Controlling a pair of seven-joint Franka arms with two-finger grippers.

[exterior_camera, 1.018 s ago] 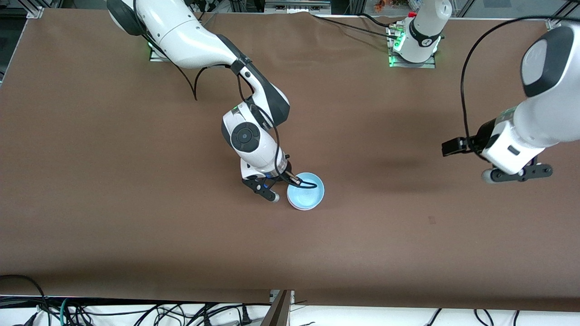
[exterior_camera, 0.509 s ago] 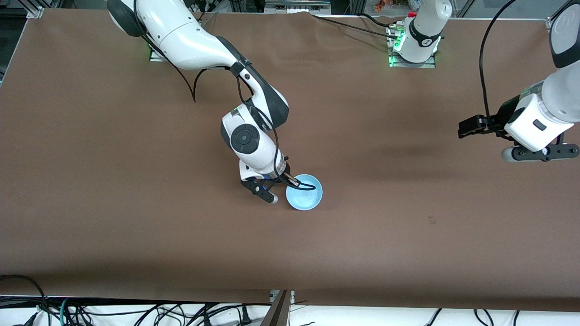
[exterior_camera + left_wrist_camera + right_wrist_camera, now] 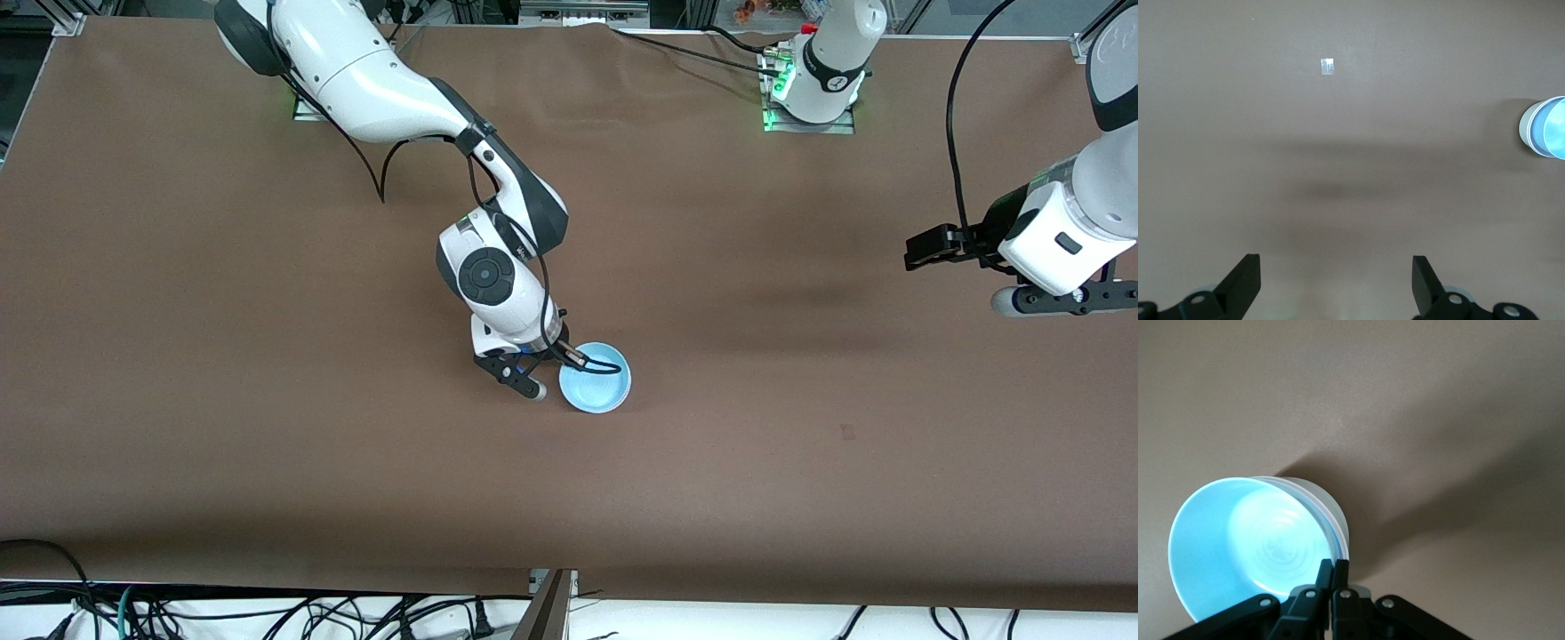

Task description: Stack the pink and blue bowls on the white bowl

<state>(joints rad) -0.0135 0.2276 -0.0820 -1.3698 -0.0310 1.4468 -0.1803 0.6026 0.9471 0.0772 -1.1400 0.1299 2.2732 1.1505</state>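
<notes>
Blue bowl [image 3: 595,378] sits mouth-up mid-table, round, nested in the white bowl [image 3: 1313,495], with a thin pink rim [image 3: 1336,532] between them. The right gripper [image 3: 544,373] is pinched shut on the stack's rim. Bare brown table [image 3: 267,444] lies all around. The stack has barely moved since a second ago. The left gripper [image 3: 1062,300], fingers spread, has pulled back and waits over the left arm's end.

No text, label, brand or number can be read anywhere.
</notes>
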